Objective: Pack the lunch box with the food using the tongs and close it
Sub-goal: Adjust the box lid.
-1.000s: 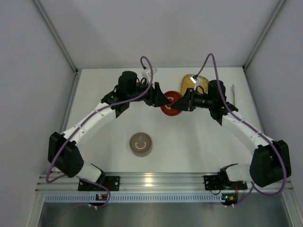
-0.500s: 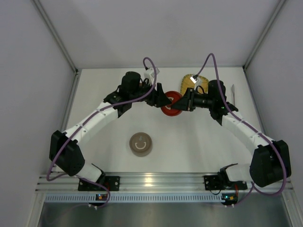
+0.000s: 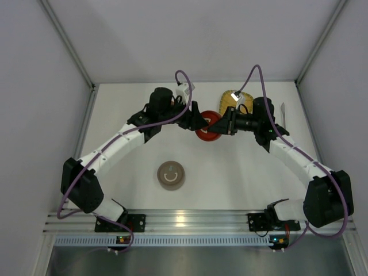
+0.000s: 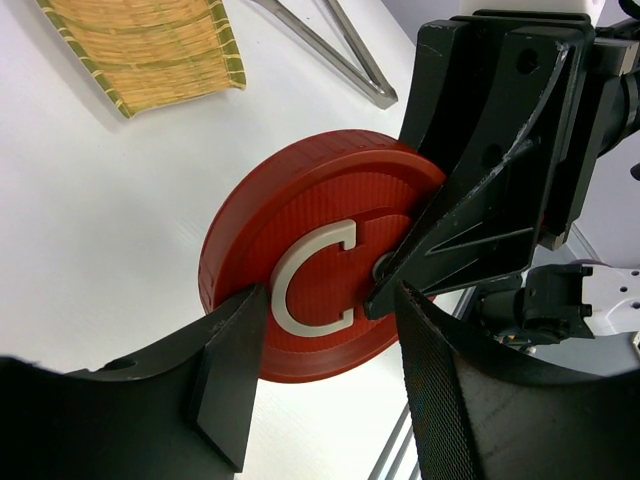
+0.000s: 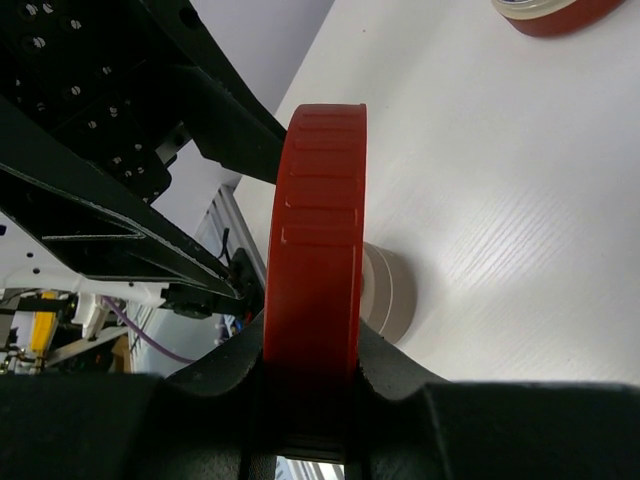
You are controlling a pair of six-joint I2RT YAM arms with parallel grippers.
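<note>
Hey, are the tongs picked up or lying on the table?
Lying down: the tongs rest on the table beside the yellow woven tray, untouched; the right hand grips the red lid.

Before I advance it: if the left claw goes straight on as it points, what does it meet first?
Most likely the red lid, held on edge by the right claw; its face sits just ahead, inside the open left claw.
</note>
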